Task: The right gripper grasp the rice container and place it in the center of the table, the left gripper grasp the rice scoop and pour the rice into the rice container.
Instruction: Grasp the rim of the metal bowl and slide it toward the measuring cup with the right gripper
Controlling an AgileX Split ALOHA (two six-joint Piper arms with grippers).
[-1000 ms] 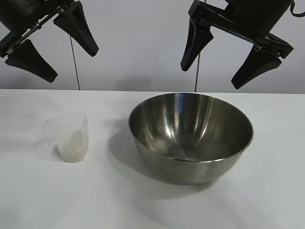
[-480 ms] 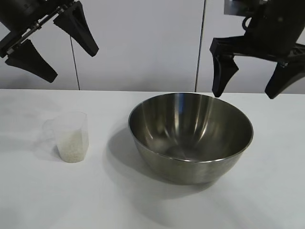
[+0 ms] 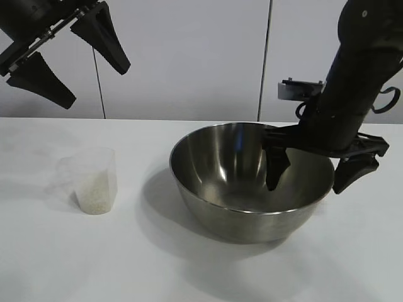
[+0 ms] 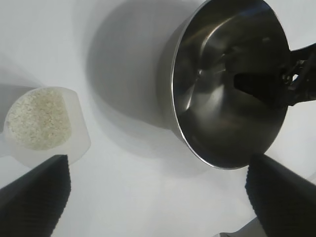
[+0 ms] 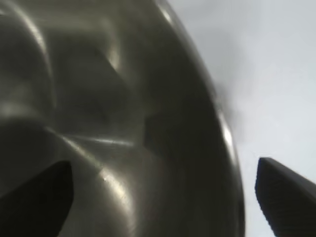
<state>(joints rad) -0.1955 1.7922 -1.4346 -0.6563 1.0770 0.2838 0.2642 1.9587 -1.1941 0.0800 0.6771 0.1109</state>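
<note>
rice container [image 3: 252, 182]: large steel bowl, upright on the table [image 3: 201, 270], a little right of the table's middle in the exterior view; inside shiny, no grains seen in it
right gripper [image 3: 312, 170]: at the container's right rim, pointing steeply down; jaws open wide and straddling the rim, one finger [image 3: 276, 167] inside the container, the other [image 3: 351, 173] outside its wall; whether either finger touches the steel, cannot tell
right wrist view: rim of the container [image 5: 148, 123] runs between the two finger tips, inner wall on one side, bare table [image 5: 266, 64] on the other
rice scoop [image 3: 94, 181]: clear plastic cup, upright on the table, well apart from the container on its left side
rice [image 3: 94, 192]: white grains filling the lower part of the scoop; from the left wrist view the heap [image 4: 38, 118] lies at the scoop's bottom, below clear empty wall
left gripper [image 3: 66, 56]: high above the table, up and left of the container, roughly over the scoop; jaws open wide, holding nothing
left wrist view: scoop [image 4: 44, 126] and container [image 4: 229, 84] both below, with the right gripper's finger [image 4: 256, 86] dark inside the container
</note>
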